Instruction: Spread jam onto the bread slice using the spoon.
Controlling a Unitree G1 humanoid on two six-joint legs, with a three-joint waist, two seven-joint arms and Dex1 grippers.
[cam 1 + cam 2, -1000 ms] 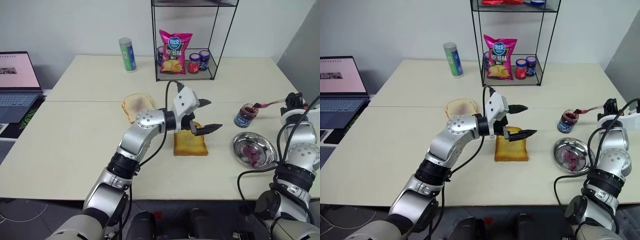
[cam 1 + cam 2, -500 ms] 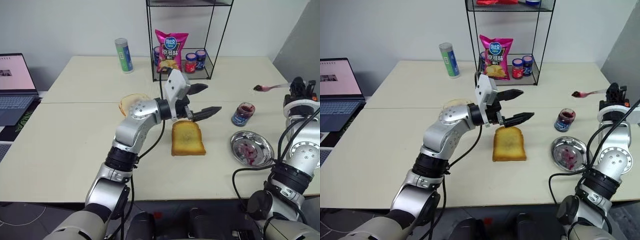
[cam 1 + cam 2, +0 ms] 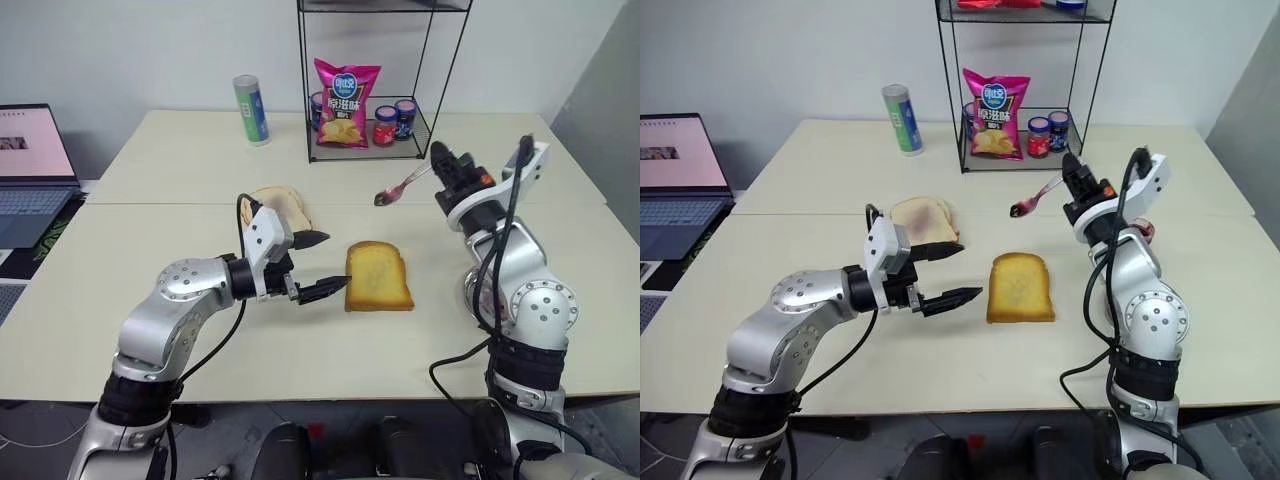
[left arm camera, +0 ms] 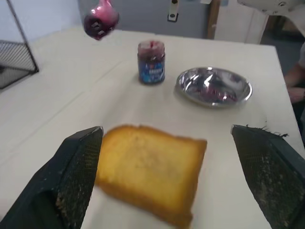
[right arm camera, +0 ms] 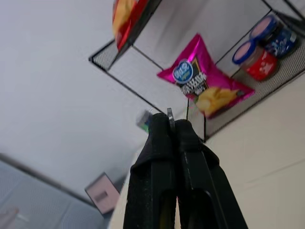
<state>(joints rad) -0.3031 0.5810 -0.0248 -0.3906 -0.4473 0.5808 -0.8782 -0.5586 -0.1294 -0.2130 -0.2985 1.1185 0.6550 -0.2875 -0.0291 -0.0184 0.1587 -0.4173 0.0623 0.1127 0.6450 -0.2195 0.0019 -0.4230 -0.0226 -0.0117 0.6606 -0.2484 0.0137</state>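
right hand (image 3: 1072, 176) clamps spoon (image 3: 1037, 197) | left hand (image 3: 945, 275) released | risk: jam (image 3: 1017, 210) drips before reaching bread slice (image 3: 1020, 287)

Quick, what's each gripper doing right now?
Left gripper: open, holding nothing.
Right gripper: shut on the spoon, jam in its bowl.

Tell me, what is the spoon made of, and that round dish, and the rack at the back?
The spoon looks like clear plastic, with dark red jam in its bowl. The round dish seems to be polished metal, since it mirrors light. The rack looks like thin black-painted wire with a mesh shelf.
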